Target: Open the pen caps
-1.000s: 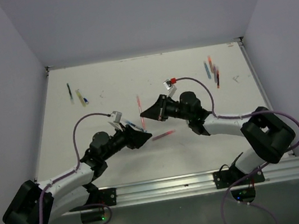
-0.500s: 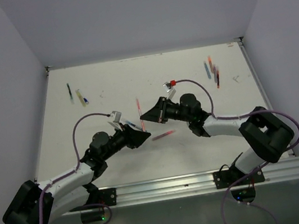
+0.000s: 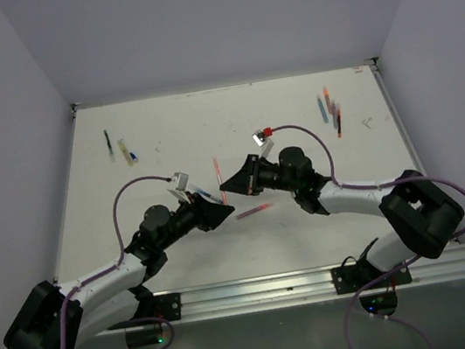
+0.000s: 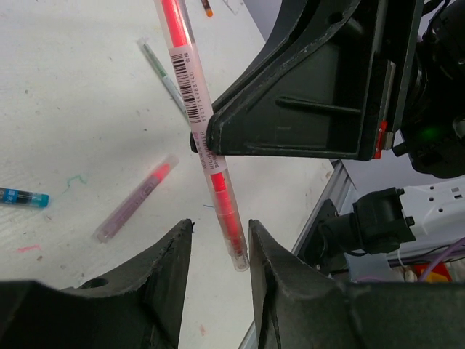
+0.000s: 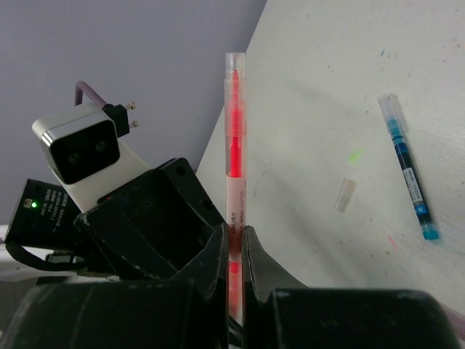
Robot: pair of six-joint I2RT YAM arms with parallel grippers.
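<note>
A red highlighter pen with a barcode label is held nearly level above the table. My right gripper is shut on its barrel. A clear pen cap covers the pen's far end in the right wrist view. The other clear pen cap hangs between the fingers of my left gripper. Those fingers stand apart, the cap close to the right one, with a gap on its left. From above, the pen is between my left gripper and my right gripper.
A pink-purple pen lies on the table just below the grippers. Several pens lie at the back right and two pens at the back left. A blue pen and a loose clear cap lie nearby.
My left gripper's jaws have narrowed around the pen's lower end. The right gripper has shifted slightly back toward my base with the pen in it.
</note>
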